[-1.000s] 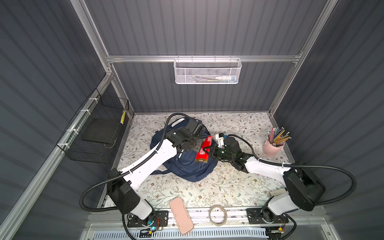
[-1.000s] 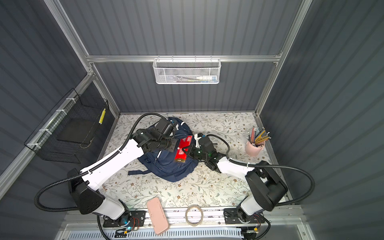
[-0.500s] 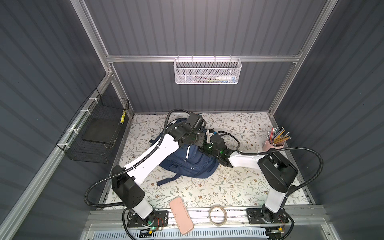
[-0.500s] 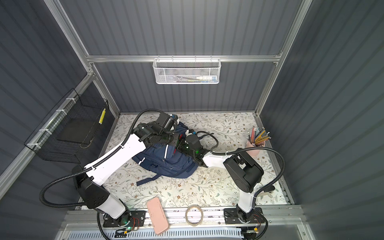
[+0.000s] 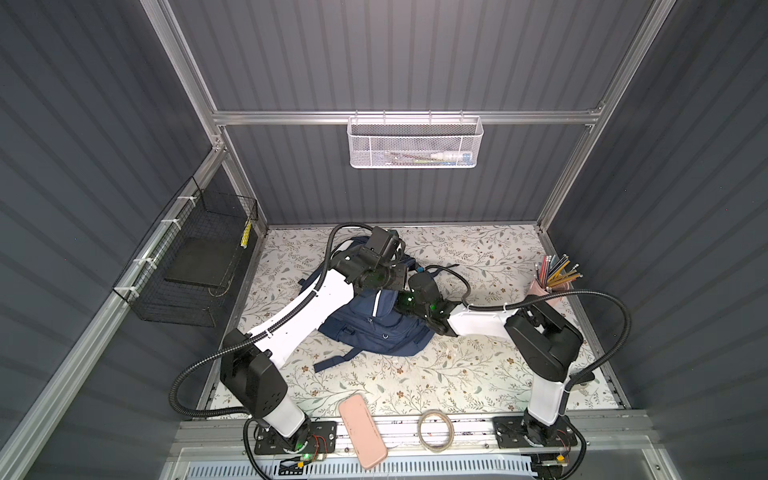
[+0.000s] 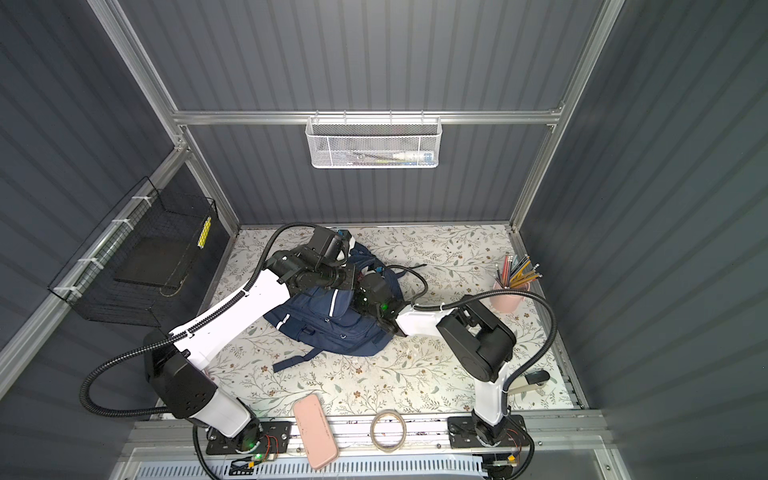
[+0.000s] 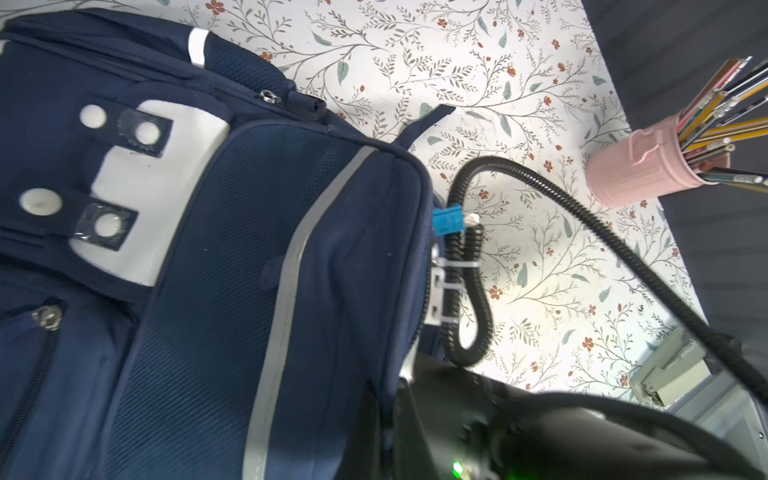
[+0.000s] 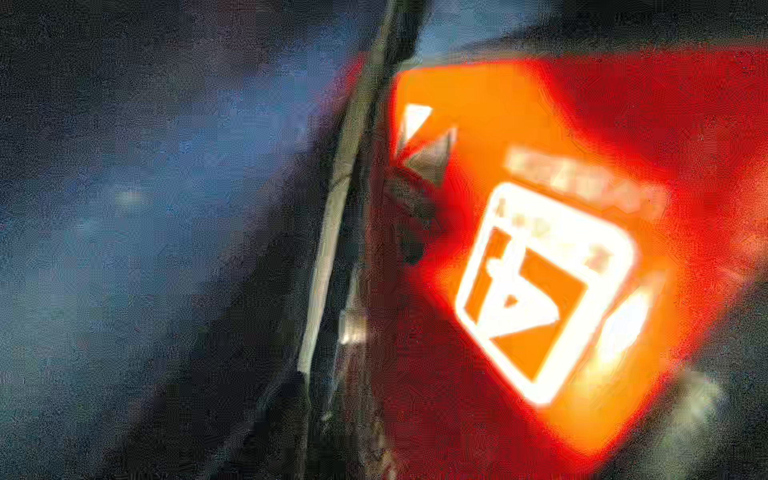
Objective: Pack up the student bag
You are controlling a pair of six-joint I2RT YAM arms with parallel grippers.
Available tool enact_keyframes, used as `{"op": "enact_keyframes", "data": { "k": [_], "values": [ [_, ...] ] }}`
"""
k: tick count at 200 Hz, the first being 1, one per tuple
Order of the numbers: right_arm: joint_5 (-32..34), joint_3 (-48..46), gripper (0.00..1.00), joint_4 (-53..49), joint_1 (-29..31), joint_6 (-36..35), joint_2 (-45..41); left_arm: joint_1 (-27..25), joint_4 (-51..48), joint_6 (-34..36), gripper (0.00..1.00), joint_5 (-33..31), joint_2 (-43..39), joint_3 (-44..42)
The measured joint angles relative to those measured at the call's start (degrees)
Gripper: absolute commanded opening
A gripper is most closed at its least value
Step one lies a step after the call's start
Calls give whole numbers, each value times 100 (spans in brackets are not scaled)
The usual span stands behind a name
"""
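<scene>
The student bag (image 5: 374, 332) (image 6: 332, 328) lies on the floral mat, navy with white stripes and white pocket patches (image 7: 137, 195). My left gripper (image 5: 400, 277) (image 6: 351, 283) (image 7: 384, 411) is shut on the fabric rim of the bag's mouth. My right arm's wrist (image 5: 422, 301) (image 6: 376, 301) reaches into that mouth, and its fingers are hidden in both top views. The right wrist view is dark and blurred. It shows navy fabric (image 8: 166, 208) and a red and orange box (image 8: 540, 270) inside the bag. Whether the fingers touch the box is unclear.
A pink oblong case (image 5: 363, 436) (image 6: 314, 430) and a tape ring (image 5: 435, 430) (image 6: 388, 430) lie at the front edge. A pink cup of pencils (image 5: 546, 291) (image 7: 636, 174) stands at the right. A white mesh basket (image 5: 415, 143) and a black wire basket (image 5: 195, 266) hang on the walls.
A second ago my right gripper held the red box above the bag's mouth; the box has since gone inside the bag and out of the top views. The right arm has folded in closer.
</scene>
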Motion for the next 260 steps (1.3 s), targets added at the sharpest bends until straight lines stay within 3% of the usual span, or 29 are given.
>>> {"op": "enact_keyframes", "data": {
  "k": [16, 65, 108, 129, 165, 189, 222, 233, 260],
  "values": [
    [76, -155, 65, -492, -13, -129, -380, 0, 168, -52, 0, 162, -133, -157],
    [417, -813, 68, -1759, -74, -413, -1633, -85, 588, -260, 1, 737, -374, -529],
    [632, -957, 69, -2520, -151, -636, -2096, -83, 1084, -442, 3, 1019, -514, -1001],
    [575, -990, 71, -2719, -273, -699, -2223, -35, 1311, -509, 9, 1025, -514, -1193],
    [522, -949, 72, -3156, -466, -802, -2417, 4, 1628, -654, 28, 1062, -509, -1287],
    [544, -1051, 73, -3497, -573, -807, -2938, 7, 1810, -743, 51, 1058, -509, -1355],
    [741, -1665, 75, -3904, -750, -772, -4004, 101, 1897, -872, 91, 1047, -651, -1526],
    [793, -1932, 74, -4057, -752, -726, -4389, 146, 1908, -951, 93, 1032, -833, -1659],
    [1108, -2234, 74, -4433, -363, -706, -4957, 236, 2120, -1311, 86, 988, -1615, -2321]
  ]
}}
